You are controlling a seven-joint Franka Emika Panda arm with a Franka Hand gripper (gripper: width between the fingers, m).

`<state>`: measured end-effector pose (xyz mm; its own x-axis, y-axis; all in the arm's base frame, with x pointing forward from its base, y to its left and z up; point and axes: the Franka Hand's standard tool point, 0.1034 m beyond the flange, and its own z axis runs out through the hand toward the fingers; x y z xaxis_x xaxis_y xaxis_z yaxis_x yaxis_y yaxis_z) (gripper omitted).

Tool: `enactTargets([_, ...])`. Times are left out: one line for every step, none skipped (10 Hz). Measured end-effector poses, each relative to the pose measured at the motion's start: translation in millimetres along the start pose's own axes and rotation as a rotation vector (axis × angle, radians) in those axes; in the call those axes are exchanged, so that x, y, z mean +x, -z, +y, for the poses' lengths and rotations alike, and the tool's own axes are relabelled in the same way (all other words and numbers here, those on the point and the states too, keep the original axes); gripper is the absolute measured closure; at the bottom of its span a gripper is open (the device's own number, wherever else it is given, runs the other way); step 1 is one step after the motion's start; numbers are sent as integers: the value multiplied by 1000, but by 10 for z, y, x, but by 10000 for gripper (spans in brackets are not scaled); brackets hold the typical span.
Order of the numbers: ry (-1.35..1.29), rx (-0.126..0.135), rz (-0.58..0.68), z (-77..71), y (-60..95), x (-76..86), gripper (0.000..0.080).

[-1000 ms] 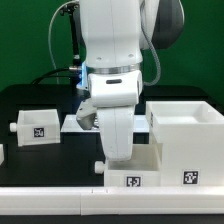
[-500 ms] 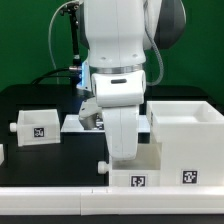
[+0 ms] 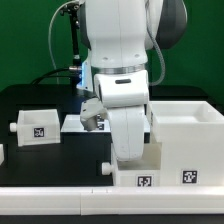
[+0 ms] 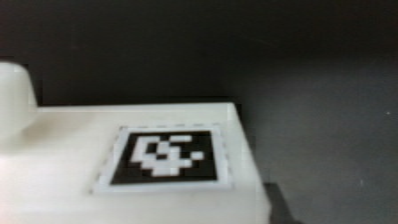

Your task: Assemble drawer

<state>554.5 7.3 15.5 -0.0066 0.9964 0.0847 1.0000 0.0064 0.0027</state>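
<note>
A small white knobbed tray (image 3: 140, 172) with a tag on its near side sits under my gripper (image 3: 133, 155), its knob (image 3: 105, 167) pointing to the exterior view's left. The hand covers the tray's top and the fingers are hidden; the tray moves along with it. The tray's right end is inside the large white casing (image 3: 186, 135) at the exterior view's right. A second knobbed tray (image 3: 38, 125) stands apart at the left. The wrist view shows a white tray face with a tag (image 4: 169, 155) and a rounded knob (image 4: 15, 95), close up and blurred.
The marker board (image 3: 75, 122) lies flat behind the arm on the black table (image 3: 40, 165). A white strip (image 3: 50, 197) runs along the table's front edge. A dark stand with cables (image 3: 72, 45) rises at the back left.
My gripper and the tray under it have slid to the exterior view's right, toward the casing. The other tray and the casing have not moved.
</note>
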Motion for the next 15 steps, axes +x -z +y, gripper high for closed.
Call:
enactTargets([-2, 0, 0, -3, -2, -7, 761])
enactTargets([-3, 0, 0, -3, -2, -8, 761])
enactTargets([-12, -1, -1, 6, 17, -8, 682])
enactTargets([-20, -11, -4, 40, 86, -5, 546])
enactTargets([-20, -3, -9, 57, 172, -14, 546])
enactTargets([-20, 5, -16, 113, 297, -32, 346])
enactTargets([-23, -2, -21, 189, 407, -68, 213])
enactTargets([-34, -16, -26, 240, 473, -170, 167])
enactTargets([-33, -16, -28, 243, 466, -286, 167])
enactTargets([-30, -15, -24, 284, 448, -443, 155])
enactTargets([-43, -20, -17, 359, 445, -586, 151])
enactTargets([-48, -9, -13, 313, 363, -637, 151])
enactTargets([-50, 5, -6, 258, 280, -702, 150])
enactTargets([-52, 10, 25, 222, 226, -770, 150])
enactTargets([-72, 13, 69, 186, 167, -790, 150])
